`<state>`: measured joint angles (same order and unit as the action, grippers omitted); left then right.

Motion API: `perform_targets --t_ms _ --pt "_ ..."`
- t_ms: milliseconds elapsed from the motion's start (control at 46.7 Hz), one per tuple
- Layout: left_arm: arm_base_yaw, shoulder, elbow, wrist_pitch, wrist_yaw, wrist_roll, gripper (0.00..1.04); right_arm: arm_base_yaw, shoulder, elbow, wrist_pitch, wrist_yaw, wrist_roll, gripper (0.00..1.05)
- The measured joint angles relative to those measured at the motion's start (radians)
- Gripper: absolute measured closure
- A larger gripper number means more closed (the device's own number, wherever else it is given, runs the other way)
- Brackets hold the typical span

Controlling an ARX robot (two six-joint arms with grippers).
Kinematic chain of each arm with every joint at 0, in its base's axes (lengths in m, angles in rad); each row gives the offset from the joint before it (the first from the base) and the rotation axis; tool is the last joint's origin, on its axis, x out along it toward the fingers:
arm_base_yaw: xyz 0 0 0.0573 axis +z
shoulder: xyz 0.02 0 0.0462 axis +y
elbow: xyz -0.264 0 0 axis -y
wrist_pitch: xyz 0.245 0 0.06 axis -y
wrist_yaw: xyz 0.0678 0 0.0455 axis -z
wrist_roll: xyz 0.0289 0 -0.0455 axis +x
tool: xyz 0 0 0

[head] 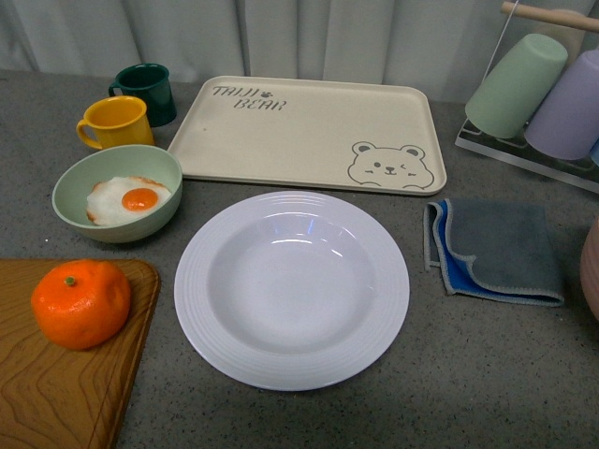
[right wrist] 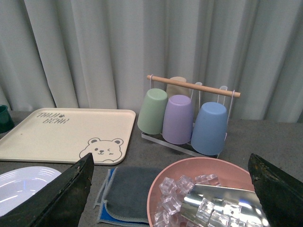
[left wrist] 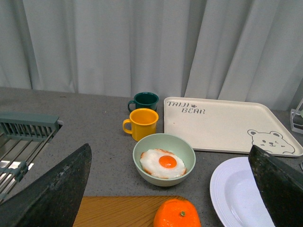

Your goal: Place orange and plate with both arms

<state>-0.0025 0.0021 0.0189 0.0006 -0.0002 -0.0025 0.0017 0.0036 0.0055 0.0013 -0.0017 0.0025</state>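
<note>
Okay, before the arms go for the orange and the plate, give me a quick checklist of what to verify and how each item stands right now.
1. Orange sits free on the wooden board, nothing touching it: ok.
2. Plate empty, flat on the table, apart from green bowl and cloth: ok.
3. Left gripper open, empty: ok.
4. Right gripper open, empty: ok.
5. Bear tray bare: ok.
6. Reach to both targets, since neither arm shows in the front view: cannot tell.
</note>
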Motion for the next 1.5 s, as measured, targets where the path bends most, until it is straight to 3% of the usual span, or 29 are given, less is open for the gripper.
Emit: perform_targets --t_ms 578,642,728,963,1134,1498 --pt "0.0 0.0 0.0 0.0 0.0 0.0 0.07 0.0 0.0 0.0 0.0 0.0 0.0 0.09" --pt "-0.025 0.029 0.021 -0.064 -0.089 -0.023 0.07 0.0 0.0 0.0 0.0 0.0 0.0 0.09" --pt "-0.074 0.187 0.059 -0.127 -0.228 -0.065 0.07 0.0 0.0 0.0 0.0 0.0 0.0 0.09" --pt "-0.093 0.83 0.219 0.131 -0.18 -0.161 0.07 0.0 0.0 0.0 0.0 0.0 0.0 0.09" --pt "-0.13 1.27 0.403 0.148 -0.127 -0.192 0.07 0.0 0.0 0.0 0.0 0.0 0.0 0.09" --pt "-0.12 1.556 0.544 0.072 -0.076 -0.183 0.07 0.0 0.0 0.0 0.0 0.0 0.0 0.09"
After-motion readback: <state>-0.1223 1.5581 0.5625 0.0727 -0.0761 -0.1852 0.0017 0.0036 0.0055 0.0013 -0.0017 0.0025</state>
